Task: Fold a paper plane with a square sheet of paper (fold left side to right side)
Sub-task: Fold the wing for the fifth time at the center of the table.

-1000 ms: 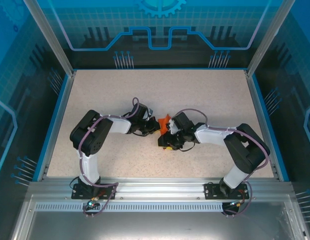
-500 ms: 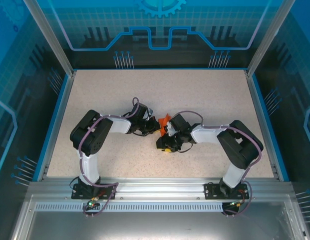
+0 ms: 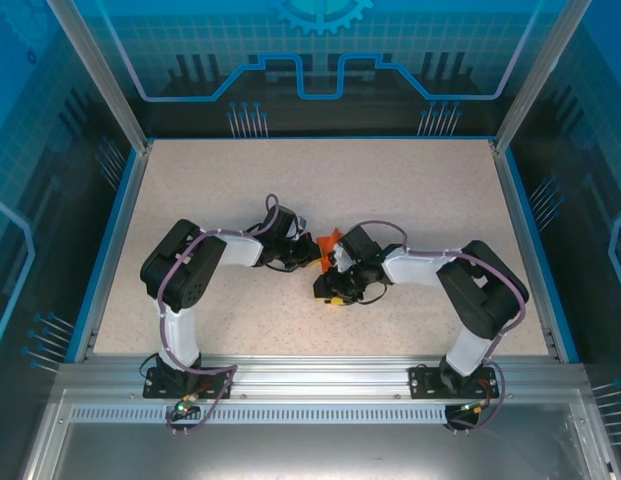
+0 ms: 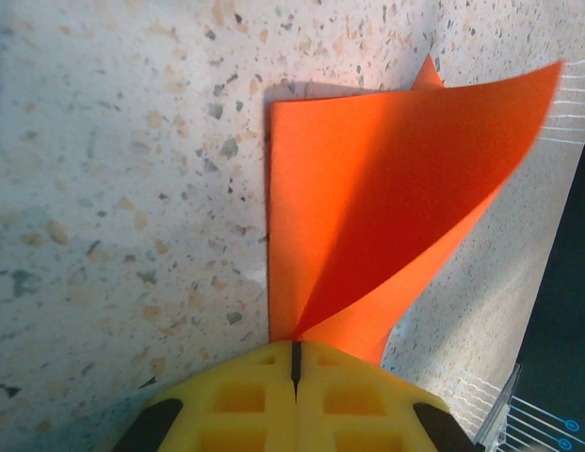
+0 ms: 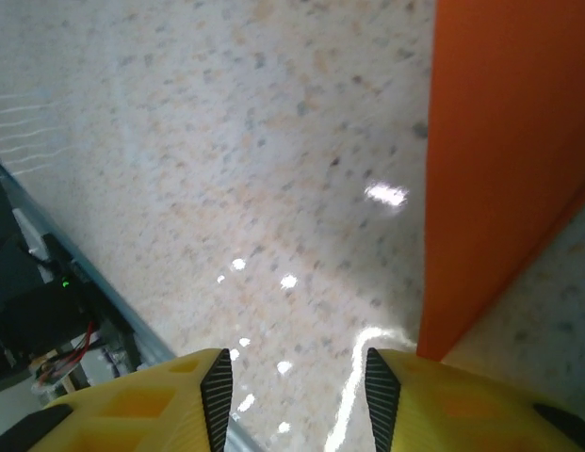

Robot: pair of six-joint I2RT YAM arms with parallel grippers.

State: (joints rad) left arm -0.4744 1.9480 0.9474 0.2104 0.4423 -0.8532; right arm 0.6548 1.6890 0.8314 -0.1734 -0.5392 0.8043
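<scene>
The square sheet of paper is bright orange and partly folded: one layer lies flat on the speckled table while another flap stands up and curls to the right. My left gripper is shut on the paper's near corner, its yellow fingers pressed together. From above, the left gripper meets the paper at the table's middle. My right gripper is open with bare table between its black pads. A straight orange paper edge runs just outside its right finger. In the top view the right gripper hangs just in front of the paper.
The speckled table stretches wide behind and beside both arms. A blue rim and metal frame posts bound it. An aluminium rail with both arm bases lies at the near edge. Cables and the table's edge appear at the right wrist view's lower left.
The right arm's elbow and forearm have shifted a little to the left, with its gripper staying low beside the paper. The left arm and the paper it pinches have not moved.
</scene>
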